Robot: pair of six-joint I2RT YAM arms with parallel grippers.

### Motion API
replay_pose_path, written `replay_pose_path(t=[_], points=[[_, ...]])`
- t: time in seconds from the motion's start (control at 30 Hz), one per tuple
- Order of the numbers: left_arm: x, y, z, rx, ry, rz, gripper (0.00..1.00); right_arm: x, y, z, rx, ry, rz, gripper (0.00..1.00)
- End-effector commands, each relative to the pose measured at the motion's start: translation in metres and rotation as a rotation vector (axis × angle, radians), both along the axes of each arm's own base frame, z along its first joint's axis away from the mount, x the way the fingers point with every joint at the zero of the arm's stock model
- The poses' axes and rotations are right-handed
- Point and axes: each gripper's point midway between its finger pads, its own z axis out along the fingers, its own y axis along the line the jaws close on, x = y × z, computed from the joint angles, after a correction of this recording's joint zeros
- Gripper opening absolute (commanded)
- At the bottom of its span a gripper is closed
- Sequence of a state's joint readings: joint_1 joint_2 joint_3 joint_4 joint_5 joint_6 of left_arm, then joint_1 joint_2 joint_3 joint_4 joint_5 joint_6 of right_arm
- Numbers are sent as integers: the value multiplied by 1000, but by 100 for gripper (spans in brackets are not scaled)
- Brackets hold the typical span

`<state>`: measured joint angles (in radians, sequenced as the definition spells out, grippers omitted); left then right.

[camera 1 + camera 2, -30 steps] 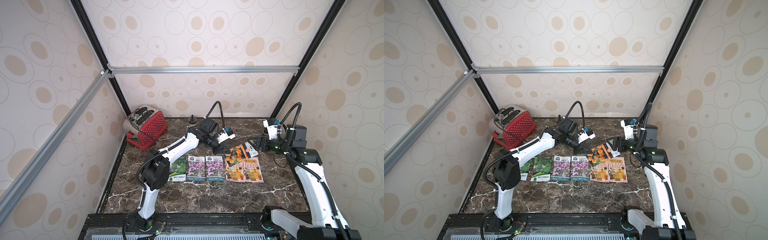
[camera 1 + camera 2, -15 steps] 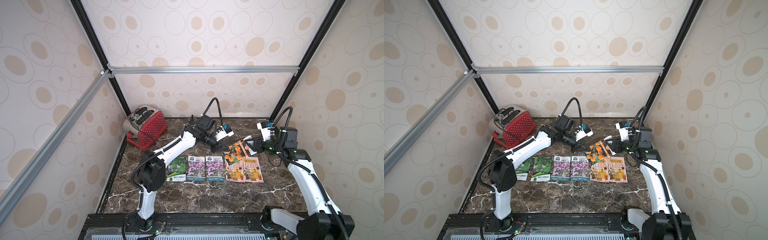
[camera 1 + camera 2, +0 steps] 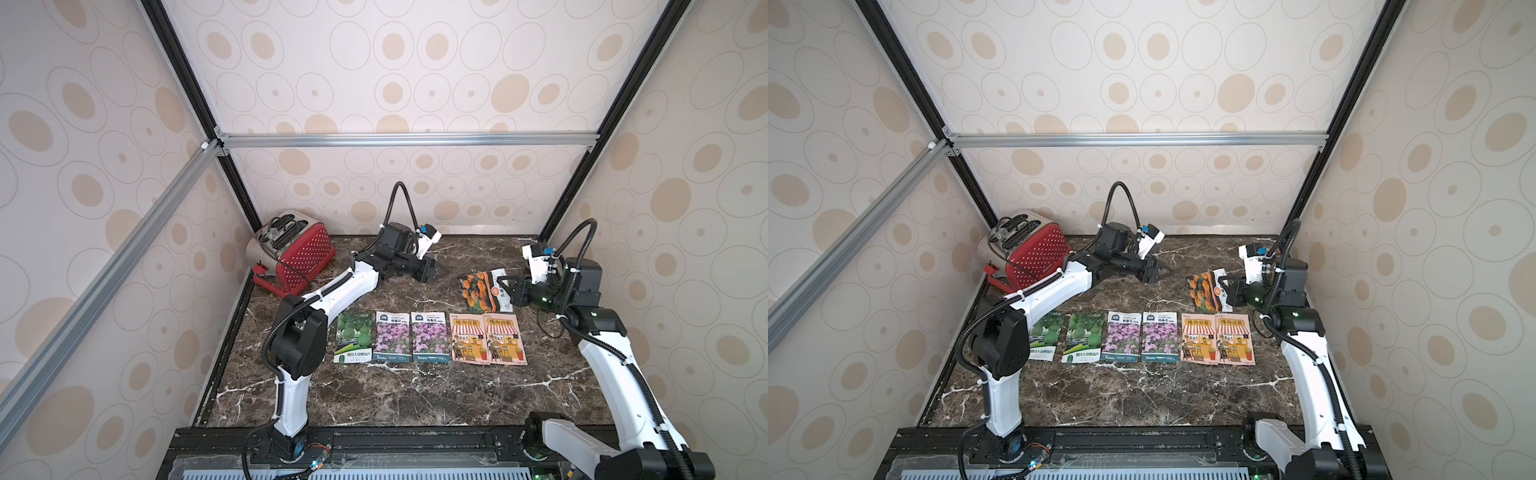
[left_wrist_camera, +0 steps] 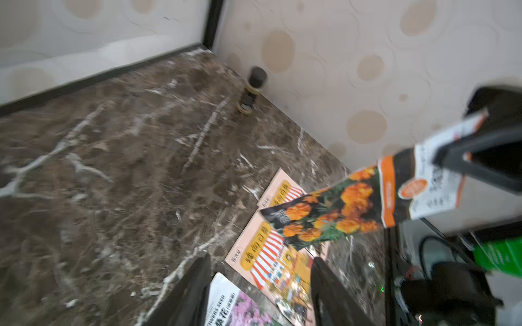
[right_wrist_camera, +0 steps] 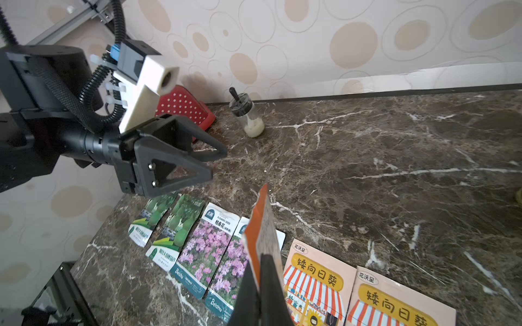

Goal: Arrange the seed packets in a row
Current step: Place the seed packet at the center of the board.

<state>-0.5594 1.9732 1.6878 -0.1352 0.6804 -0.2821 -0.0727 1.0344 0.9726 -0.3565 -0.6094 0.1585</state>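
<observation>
Several seed packets lie side by side in a row: green gourd (image 3: 1084,337), purple flower (image 3: 392,337) and peach shop-front (image 3: 505,340) prints. Behind the row's right end an orange marigold packet (image 3: 478,291) hangs off the marble, with my right gripper (image 3: 510,291) shut on its white end. In the right wrist view that packet (image 5: 262,225) is edge-on between the shut right gripper (image 5: 260,261). My left gripper (image 3: 440,272) stands open and empty a short way to the packet's left. In the left wrist view the open left gripper (image 4: 260,271) faces the marigold packet (image 4: 333,214).
A red toaster (image 3: 295,253) stands in the back left corner. A small glass jar (image 5: 250,118) sits against the back wall behind the left arm. Walls close in the marble table (image 3: 415,395) on three sides.
The left gripper, shut at the marigold packet before, has opened and drawn back to the left. The right gripper has shut on the packet's end.
</observation>
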Motion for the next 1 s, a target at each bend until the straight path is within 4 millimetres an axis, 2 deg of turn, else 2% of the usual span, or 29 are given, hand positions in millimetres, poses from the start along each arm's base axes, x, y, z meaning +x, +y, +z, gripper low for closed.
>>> replay_pose_path(t=[0.0,0.2,0.3,0.43,0.53,0.67,0.97], points=[[36,12,62,-225,41,229,69,7,-16,9,91,-20,-185,0],[37,12,67,-404,181,371,73,5,-35,25,173,-65,-433,0],[23,5,63,-437,236,392,75,1,-47,33,208,-105,-547,0],[6,3,57,-499,322,447,75,-3,-59,49,296,-173,-642,0],[-7,-6,57,-554,375,444,76,-3,-64,57,356,-203,-692,0],[-25,-30,61,-619,425,394,76,4,-60,60,423,-202,-718,0],[-42,-79,65,-751,569,301,76,9,-41,76,467,-238,-720,0]])
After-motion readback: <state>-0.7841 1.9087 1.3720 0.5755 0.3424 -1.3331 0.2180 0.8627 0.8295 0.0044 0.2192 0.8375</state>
